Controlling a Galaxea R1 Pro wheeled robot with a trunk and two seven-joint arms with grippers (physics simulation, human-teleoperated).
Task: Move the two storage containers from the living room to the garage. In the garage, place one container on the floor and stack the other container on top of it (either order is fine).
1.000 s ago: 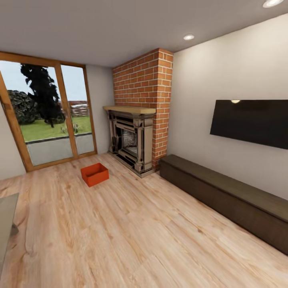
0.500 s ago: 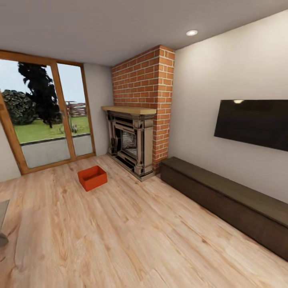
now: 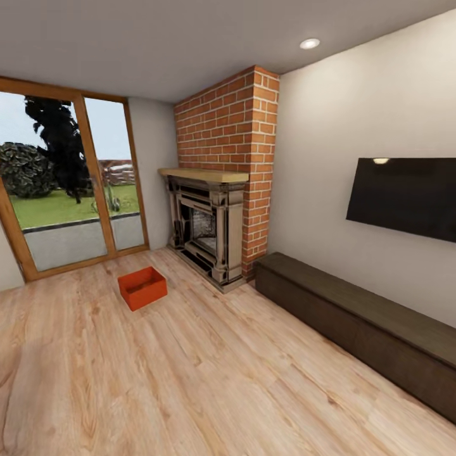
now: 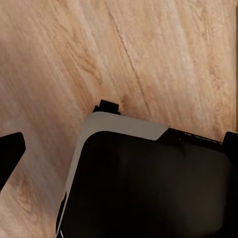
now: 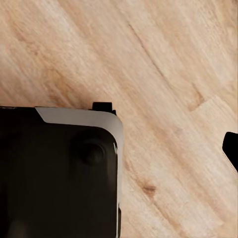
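The dark chest (image 3: 354,323) and the television (image 3: 405,196) — both cut off by the head view's right edge.

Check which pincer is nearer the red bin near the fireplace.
Left, likely: bin sits far ahead, left of centre. Left pincer and right pincer both hang over the base, far short.

I'm in a home living room: brick chimney (image 3: 229,136) with fireplace mantel (image 3: 204,174) at 12 o'clock, glass doors (image 3: 66,183) at 10, wall TV (image 3: 405,196) and long chest (image 3: 361,323) at 2, wood-plank flooring (image 3: 190,380).
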